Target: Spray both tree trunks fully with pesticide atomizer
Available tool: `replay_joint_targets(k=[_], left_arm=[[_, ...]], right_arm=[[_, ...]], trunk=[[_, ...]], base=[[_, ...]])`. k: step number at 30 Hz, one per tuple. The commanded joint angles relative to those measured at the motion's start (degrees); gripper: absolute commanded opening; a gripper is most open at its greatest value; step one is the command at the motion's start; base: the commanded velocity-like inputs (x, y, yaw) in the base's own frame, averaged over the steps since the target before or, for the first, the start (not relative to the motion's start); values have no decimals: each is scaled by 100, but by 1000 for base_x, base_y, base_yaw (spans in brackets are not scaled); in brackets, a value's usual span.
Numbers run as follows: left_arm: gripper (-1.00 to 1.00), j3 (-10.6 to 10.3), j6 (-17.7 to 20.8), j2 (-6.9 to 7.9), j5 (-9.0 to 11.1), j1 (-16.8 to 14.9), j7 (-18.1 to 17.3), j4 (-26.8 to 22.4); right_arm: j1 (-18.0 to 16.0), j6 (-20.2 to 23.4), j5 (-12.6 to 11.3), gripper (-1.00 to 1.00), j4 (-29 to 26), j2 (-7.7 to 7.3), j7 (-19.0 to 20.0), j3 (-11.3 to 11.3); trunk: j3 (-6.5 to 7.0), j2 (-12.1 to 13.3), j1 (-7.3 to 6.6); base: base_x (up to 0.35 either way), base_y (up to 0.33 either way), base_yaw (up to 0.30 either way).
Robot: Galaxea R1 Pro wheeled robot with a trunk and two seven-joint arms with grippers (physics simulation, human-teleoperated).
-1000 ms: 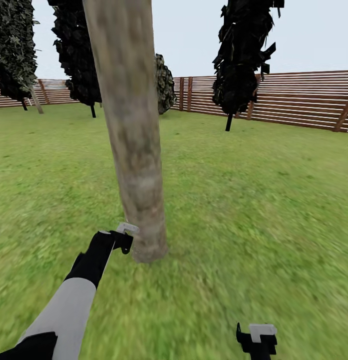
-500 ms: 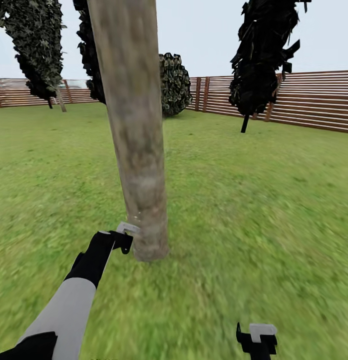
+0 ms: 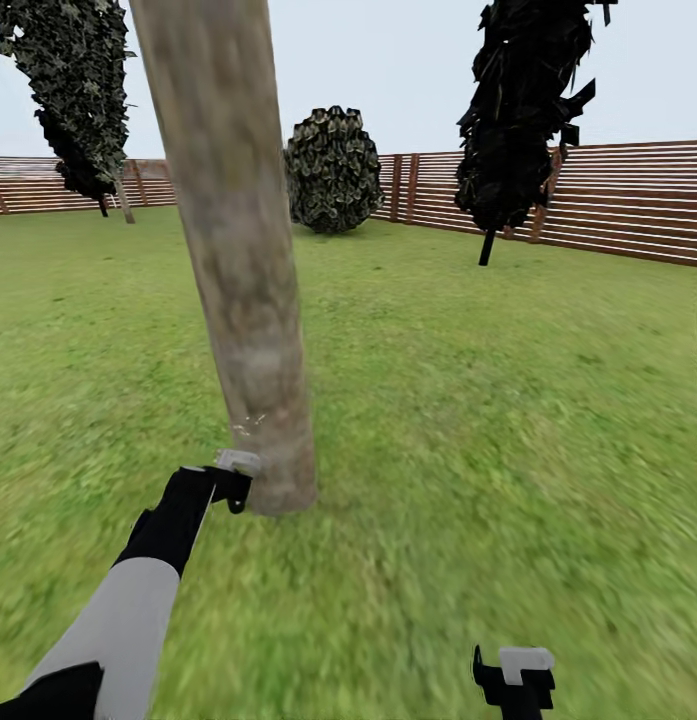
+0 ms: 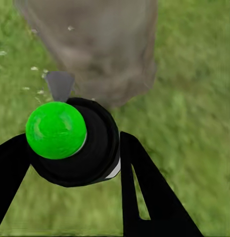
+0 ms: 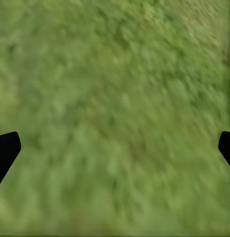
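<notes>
Head and left wrist views share tree trunk (image 3: 243, 300).

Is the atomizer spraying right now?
Yes: whitish specks of pesticide float beyond the atomizer nozzle, dotting the tree trunk.

Pesticide (image 3: 250, 421) specks newly dot the tree trunk (image 3: 243, 300).

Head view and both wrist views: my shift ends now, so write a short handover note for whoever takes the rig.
Left gripper: shut on the pesticide atomizer, whose top shows green, held close to the base of the tree trunk.
Right gripper: open, holding nothing, low over the lawn.
Done: atomizer picked up; a few pale specks of pesticide show low on this trunk.
Left: most of this trunk looks bare; the other tree's state cannot be judged from here.
</notes>
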Motion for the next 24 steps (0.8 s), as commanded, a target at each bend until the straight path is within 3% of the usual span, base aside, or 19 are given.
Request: replay_joint_targets(k=[1,3,6,8,14,16,18,19,22,24], left_arm=[[-100,82,13,74,73,2,-4,6],[-100,194,8,163,74,8,-1,17],[-100,235,-55,-25,90,16,60,581],[-100,263,-68,-55,91,14,135,668],[-100,339,-82,273,72,24,212,721],[-100,332,-133,236,93,28,349,783],[-100,339,-439,55,95,26,517,1165],[-100,351,-819,-29,98,26,672,1560],[-100,362,-1161,-60,156,22,945,1986],[-100,392,-1210,20,329,56,1003,2051]], right_arm=[[0,0,0,100,0,0,1,-1],[0,0,0,100,0,0,2,-1],[0,0,0,100,0,0,7,-1],[0,0,0,100,0,0,8,-1],[0,0,0,100,0,0,8,-1],[0,0,0,100,0,0,8,2],[0,0,3,100,0,0,8,1],[0,0,6,100,0,0,8,5],[0,0,8,100,7,0,8,8],[0,0,8,100,8,0,9,8]], trunk=[[0,0,0],[0,0,0],[0,0,0],[0,0,0],[0,0,0],[0,0,0],[0,0,0],[0,0,0],[0,0,0],[0,0,0]], base=[[-103,-274,0],[-63,-274,0],[28,-273,78],[43,-222,237],[3,-23,260],[0,-1,65],[0,0,20],[0,0,4],[0,0,1],[0,0,0]])
